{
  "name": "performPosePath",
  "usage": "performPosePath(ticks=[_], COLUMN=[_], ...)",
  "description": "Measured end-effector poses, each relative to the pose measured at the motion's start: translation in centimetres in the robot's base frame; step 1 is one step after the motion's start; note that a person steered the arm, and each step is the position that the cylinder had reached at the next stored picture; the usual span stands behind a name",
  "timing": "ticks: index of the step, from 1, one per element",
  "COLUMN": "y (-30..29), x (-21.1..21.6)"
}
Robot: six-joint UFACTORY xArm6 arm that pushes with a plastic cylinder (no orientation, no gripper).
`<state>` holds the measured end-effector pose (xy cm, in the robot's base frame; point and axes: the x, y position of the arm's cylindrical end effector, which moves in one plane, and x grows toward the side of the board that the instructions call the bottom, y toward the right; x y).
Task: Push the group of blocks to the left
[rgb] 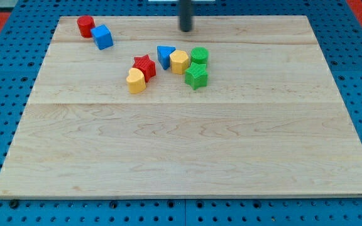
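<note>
A cluster of blocks sits near the board's upper middle: a red star [144, 65], a yellow heart [136, 81], a blue triangle-like block [164, 55], a yellow hexagon-like block [180, 61], a green cylinder [199, 56] and a green star [197, 76]. My tip [186, 29] is at the view's top, above the cluster, a short way above and between the blue triangle and the green cylinder, touching no block.
A red block [85, 26] and a blue cube [102, 37] sit touching each other at the view's upper left. The wooden board [181, 150] lies on a blue perforated base.
</note>
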<state>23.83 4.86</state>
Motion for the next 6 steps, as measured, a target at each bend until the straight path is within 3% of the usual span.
performPosePath(ticks=[2,5,6], y=[5.9,-12.7,-13.7], x=[7.3,8.3,10.0])
